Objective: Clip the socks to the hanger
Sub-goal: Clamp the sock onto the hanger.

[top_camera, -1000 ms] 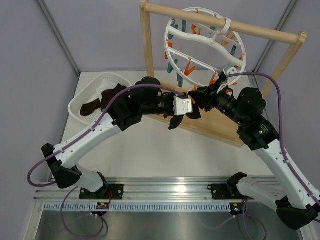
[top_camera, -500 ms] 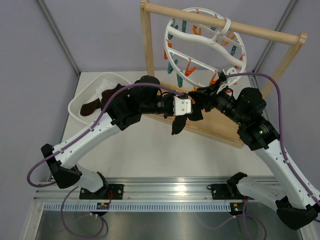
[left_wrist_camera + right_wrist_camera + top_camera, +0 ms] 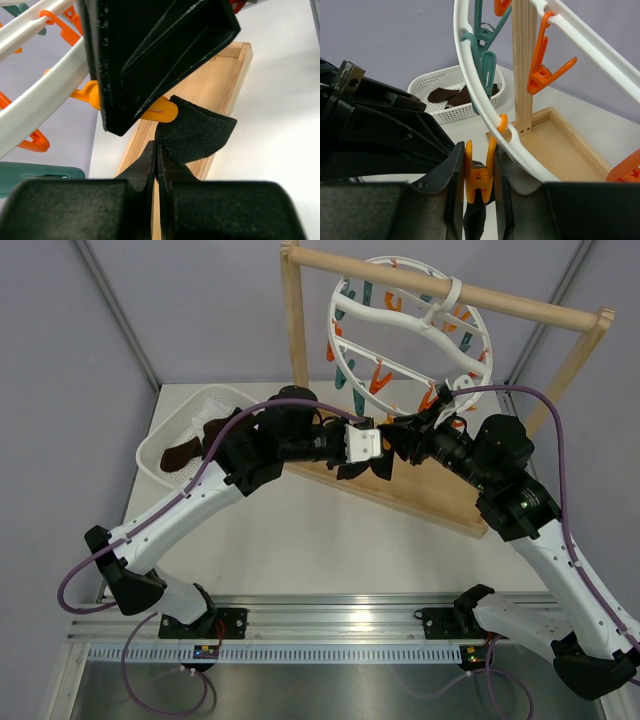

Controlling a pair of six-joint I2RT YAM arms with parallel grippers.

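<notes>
— Black sock (image 3: 197,132): where is it?
— Pinched in the closed left end effector (image 3: 157,150), its free end touching the tip of an orange clip (image 3: 479,175) on the hanger (image 3: 520,156).
— And the right end effector (image 3: 479,170)?
— Clamped on that clip's handles. The hanger hangs from the wooden stand (image 3: 524,65); more socks (image 3: 450,95) lie in the white basket (image 3: 447,116) at the surface's (image 3: 300,540) far left.

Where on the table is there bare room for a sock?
The bare table in front of the wooden stand's base, down to the near edge. It is crowded by the hanger, where the left gripper with a sock meets the right gripper on an orange clip.
</notes>
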